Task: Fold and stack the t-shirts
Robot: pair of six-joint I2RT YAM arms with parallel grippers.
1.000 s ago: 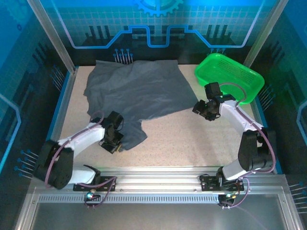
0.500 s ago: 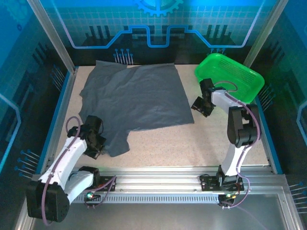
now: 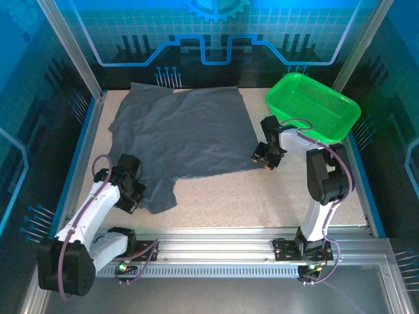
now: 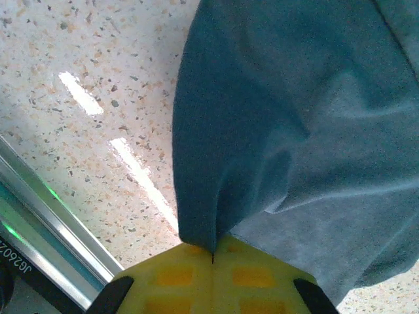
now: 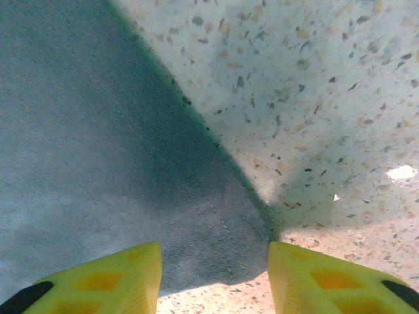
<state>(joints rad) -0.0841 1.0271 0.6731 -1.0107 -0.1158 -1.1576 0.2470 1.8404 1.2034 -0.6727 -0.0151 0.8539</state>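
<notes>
While the slate-grey t-shirt (image 3: 183, 134) lies spread over the far-left part of the speckled worktop (image 3: 262, 196), its creases make the sleeves hard to pick out from above. The left pincer (image 4: 211, 260) is pressed together on a fold of the shirt's near-left flap. In the wrist view the yellow pads (image 4: 262, 278) meet with the cloth bunched up out of their seam, and the pads themselves are cut off by the bottom of the frame. From overhead that pincer sits at the flap's left edge, its tips hidden beneath the wrist. The right pincer (image 5: 215, 261) stands spread, with the shirt's near-right hemmed corner lying flat between the two fingers. Whether either finger touches the cloth I cannot tell. From above, its tips show below its own body. A green basket (image 3: 314, 104) sits at the far right, apart from the shirt.
</notes>
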